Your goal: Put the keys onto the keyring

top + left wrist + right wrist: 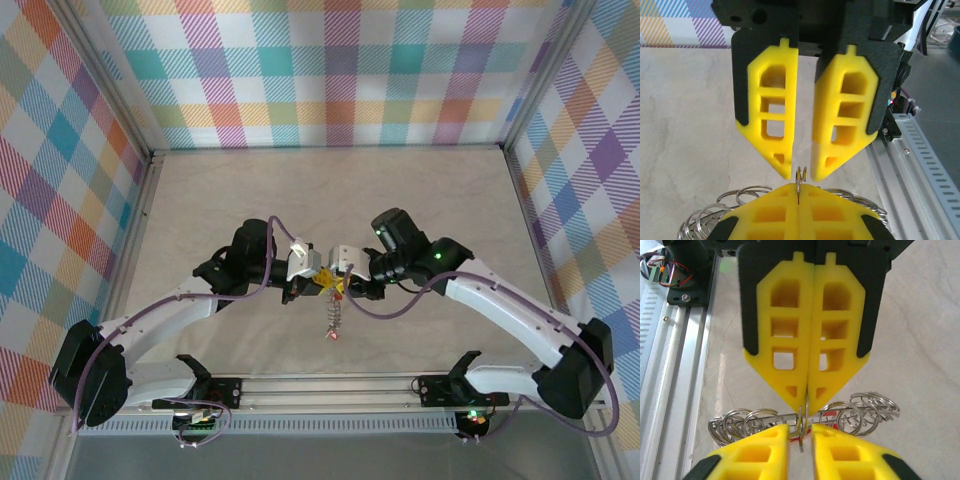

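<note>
Both grippers meet tip to tip above the middle of the table. My left gripper point(322, 285) point(799, 189) is shut on a thin silver loop of the keyring point(801, 174) point(801, 416), which stands edge-on. My right gripper point(343, 288) point(801, 429) faces it with its yellow fingers point(767, 450) slightly apart, the loop in the gap between them. More silver rings point(745, 422) fan out to both sides below. A red piece point(829, 415), likely a key's head, shows behind them. From the grippers hangs a small metal bunch point(333, 318) with a red tip point(330, 337).
The aluminium rail point(330, 385) carrying the arm bases runs along the near edge. Plaid walls point(340, 70) enclose the beige tabletop point(330, 200) on three sides.
</note>
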Controlling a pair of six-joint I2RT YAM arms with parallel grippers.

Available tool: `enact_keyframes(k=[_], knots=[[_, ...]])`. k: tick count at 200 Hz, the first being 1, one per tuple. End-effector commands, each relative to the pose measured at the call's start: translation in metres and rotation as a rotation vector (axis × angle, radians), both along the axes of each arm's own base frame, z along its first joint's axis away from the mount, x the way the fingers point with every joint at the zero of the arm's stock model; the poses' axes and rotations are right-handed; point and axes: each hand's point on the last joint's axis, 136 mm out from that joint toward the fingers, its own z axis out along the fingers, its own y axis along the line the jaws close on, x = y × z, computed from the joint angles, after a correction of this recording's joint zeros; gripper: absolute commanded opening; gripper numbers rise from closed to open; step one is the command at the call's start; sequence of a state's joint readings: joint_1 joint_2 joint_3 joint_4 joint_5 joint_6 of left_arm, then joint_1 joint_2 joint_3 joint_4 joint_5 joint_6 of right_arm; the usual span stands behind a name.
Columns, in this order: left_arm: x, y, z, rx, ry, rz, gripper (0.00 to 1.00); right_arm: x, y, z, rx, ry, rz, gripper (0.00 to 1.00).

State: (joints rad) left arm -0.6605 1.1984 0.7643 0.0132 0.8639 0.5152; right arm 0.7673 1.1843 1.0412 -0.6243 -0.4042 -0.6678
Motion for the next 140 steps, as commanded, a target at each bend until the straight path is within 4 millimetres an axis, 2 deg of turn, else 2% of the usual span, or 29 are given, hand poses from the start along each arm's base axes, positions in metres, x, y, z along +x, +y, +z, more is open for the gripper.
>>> enact_keyframes(k=[1, 37, 62, 106, 140], knots=[[-0.011, -0.007, 0.02, -0.086, -0.019, -0.063, 0.0, -0.006, -0.001, 0.009, 0.059, -0.008, 0.009, 0.25], [-0.015, -0.006, 0.026, -0.131, -0.034, -0.065, 0.0, -0.012, -0.01, 0.015, 0.098, -0.034, -0.02, 0.28], [-0.017, -0.005, 0.026, -0.134, -0.041, -0.068, 0.0, -0.013, -0.013, 0.016, 0.112, -0.047, -0.033, 0.24], [-0.019, -0.005, 0.028, -0.139, -0.037, -0.084, 0.0, -0.007, -0.003, 0.014, 0.152, -0.024, -0.045, 0.16], [-0.019, -0.005, 0.028, -0.139, -0.041, -0.084, 0.0, -0.003, 0.004, 0.009, 0.155, 0.001, -0.042, 0.16]])
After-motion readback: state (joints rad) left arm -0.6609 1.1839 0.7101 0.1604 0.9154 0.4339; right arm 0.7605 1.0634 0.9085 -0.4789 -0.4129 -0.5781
